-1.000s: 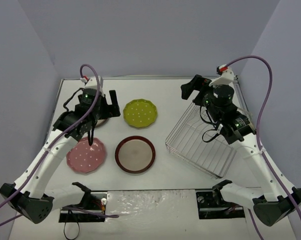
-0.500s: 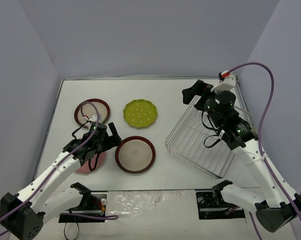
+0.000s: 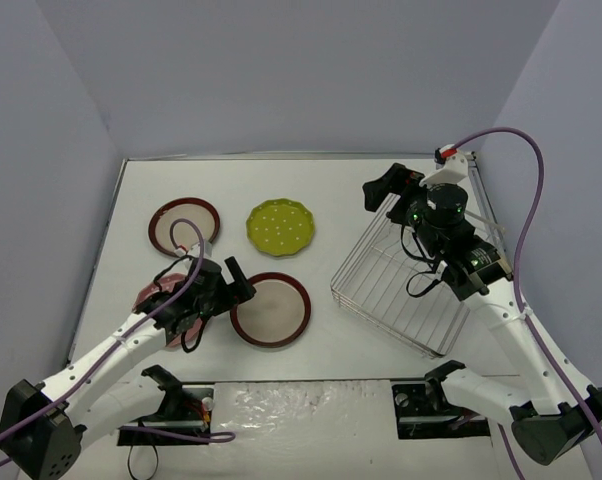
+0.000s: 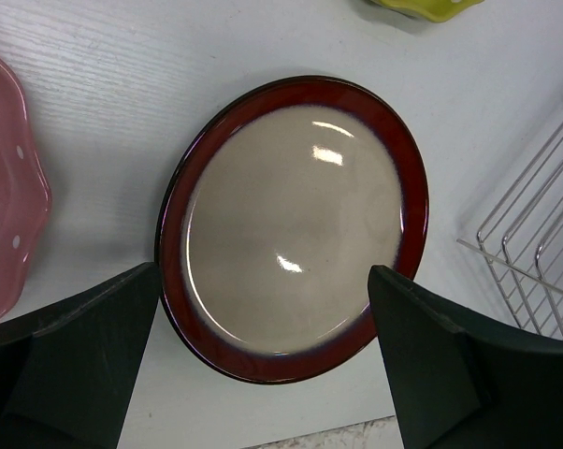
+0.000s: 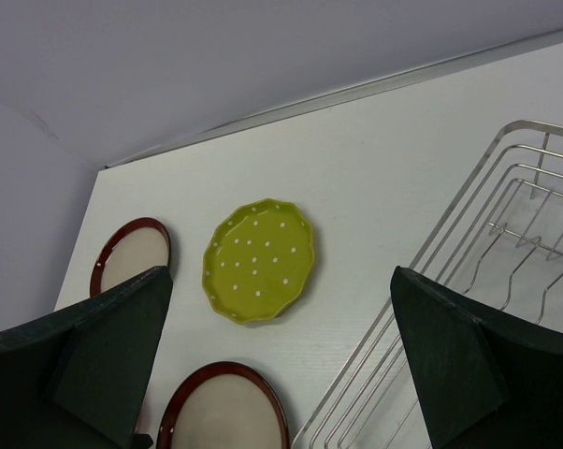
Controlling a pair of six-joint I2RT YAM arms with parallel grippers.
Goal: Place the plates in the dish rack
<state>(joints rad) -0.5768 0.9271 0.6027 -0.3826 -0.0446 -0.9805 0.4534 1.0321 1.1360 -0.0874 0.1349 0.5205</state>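
Note:
Four plates lie on the white table. A dark-red-rimmed plate [image 3: 271,309] with a beige centre lies just ahead of my left gripper [image 3: 237,281], which is open and empty; in the left wrist view this plate [image 4: 293,229] sits between the open fingers [image 4: 85,346]. The pink plate [image 3: 151,297] lies mostly hidden under my left arm. The second red-rimmed plate [image 3: 184,226] and the yellow-green dotted plate [image 3: 281,227] lie further back. The wire dish rack [image 3: 381,290] stands on the right, with no plates in it. My right gripper [image 3: 379,190] is open and empty above the rack's far left corner.
Grey walls close in the table at the back and both sides. The right arm and its purple cable hang over the rack's right half. In the right wrist view the yellow-green plate [image 5: 258,260] lies left of the rack [image 5: 506,234].

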